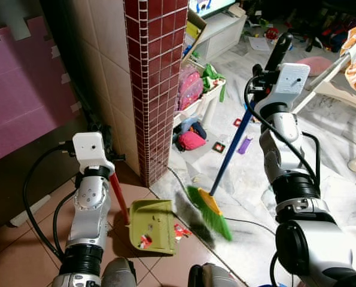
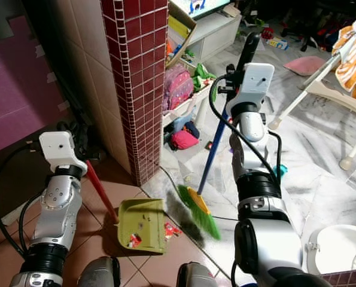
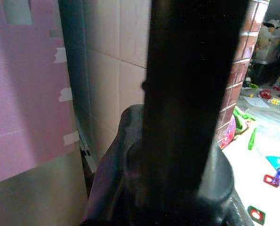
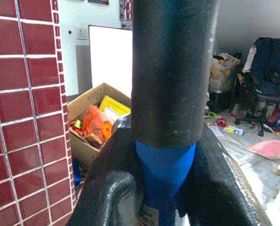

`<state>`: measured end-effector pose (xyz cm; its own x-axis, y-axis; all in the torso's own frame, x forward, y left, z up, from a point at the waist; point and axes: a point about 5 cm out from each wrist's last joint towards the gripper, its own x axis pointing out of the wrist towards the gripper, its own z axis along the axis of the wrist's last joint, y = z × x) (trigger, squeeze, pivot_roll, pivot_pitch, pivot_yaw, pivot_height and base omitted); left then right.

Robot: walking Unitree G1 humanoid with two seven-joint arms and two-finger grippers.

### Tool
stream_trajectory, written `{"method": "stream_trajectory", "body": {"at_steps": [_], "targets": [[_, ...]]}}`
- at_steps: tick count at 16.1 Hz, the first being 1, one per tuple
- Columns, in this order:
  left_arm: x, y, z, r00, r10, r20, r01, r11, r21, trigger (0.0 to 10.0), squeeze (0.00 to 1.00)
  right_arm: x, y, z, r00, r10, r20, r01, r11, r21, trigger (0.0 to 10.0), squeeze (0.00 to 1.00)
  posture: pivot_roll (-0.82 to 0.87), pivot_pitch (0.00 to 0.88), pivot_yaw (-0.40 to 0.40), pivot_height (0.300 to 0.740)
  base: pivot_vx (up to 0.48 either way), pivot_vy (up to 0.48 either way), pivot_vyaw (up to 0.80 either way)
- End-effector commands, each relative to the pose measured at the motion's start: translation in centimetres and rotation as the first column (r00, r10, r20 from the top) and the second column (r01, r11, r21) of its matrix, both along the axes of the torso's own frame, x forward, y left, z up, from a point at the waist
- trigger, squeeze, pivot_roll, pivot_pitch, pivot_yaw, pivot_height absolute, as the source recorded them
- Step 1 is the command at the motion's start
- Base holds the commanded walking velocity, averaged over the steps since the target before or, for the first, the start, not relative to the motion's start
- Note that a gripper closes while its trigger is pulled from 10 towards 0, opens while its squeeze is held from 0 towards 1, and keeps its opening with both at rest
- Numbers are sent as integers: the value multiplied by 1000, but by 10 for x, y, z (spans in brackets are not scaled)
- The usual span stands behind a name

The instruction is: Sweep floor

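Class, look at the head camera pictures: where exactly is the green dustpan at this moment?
In the left eye view the green dustpan lies on the brown floor tiles at the foot of the red-tiled pillar, between the left gripper's arm and the broom's green bristles.

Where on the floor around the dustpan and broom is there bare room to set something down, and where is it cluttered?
Bare: terracotta tiles left of the green dustpan, by the left pincer, and marble between the broom head and the white high chair. Crowded: the brick pillar foot and the toy shelf, with bags and small toys scattered there.
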<state>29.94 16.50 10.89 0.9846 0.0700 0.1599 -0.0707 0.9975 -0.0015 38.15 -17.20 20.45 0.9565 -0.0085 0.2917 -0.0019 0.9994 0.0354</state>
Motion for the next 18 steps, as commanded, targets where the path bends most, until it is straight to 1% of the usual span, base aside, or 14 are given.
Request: {"method": "stream_trajectory", "body": {"at_steps": [1,5,6,7,8,9,10,11,12,14,15,16,18], "targets": [[3,-3,17,997,-17,78,16,1000,7,10000,0,1,-2,17,998,-4,65,4,1000,1,10000,0,-44,21,-65,740,0,0,0],[2,-2,17,997,-21,72,20,1000,17,10000,0,2,-3,17,997,-14,72,15,1000,-4,10000,0,-44,21,-65,740,0,0,0],[22,-11,-12,985,-100,-140,122,980,158,10000,0,-6,-22,-8,990,-141,-4,141,988,-65,10000,0,-104,44,-56,740,0,0,0],[24,-9,-15,982,-98,-159,126,977,170,10000,0,-6,-20,-15,989,-144,-41,143,989,-36,10000,0,-100,45,-59,740,0,0,0],[24,-8,-13,985,-91,-143,114,981,158,10000,0,-5,-17,-18,989,-136,-57,136,991,-3,10000,0,-98,44,-60,740,0,0,0],[26,-5,-2,995,-65,-80,76,986,148,10000,0,-4,-12,-22,992,-97,-87,101,994,48,10000,0,-93,42,-62,740,0,0,0],[28,-1,5,999,-36,-36,41,986,164,10000,0,-5,-1,-34,993,-15,-120,24,997,71,10000,0,-81,33,-66,740,0,0,0],[29,1,6,999,-26,-39,32,986,161,10000,0,-8,3,-42,991,-2,-133,10,998,62,10000,0,-77,31,-68,740,0,0,0],[28,2,5,999,-29,-37,35,983,181,10000,0,-10,5,-48,989,8,-147,1,998,62,10000,0,-74,30,-68,740,0,0,0],[30,3,0,999,-39,-34,45,979,201,10000,0,-14,9,-59,986,-5,-164,13,999,43,10000,0,-60,22,-66,740,0,0,0],[30,3,-3,999,-36,-40,44,978,203,10000,0,-15,9,-61,986,-13,-169,19,999,34,10000,0,-60,20,-65,740,0,0,0],[31,0,-10,998,-31,-59,42,979,197,10000,0,-17,8,-64,985,-42,-166,43,999,2,10000,0,-74,14,-60,740,0,0,0],[34,-6,-15,996,-39,-78,53,982,179,10000,0,-18,10,-61,990,-54,-131,52,999,-14,10000,0,-98,9,-56,740,0,0,0]]}}
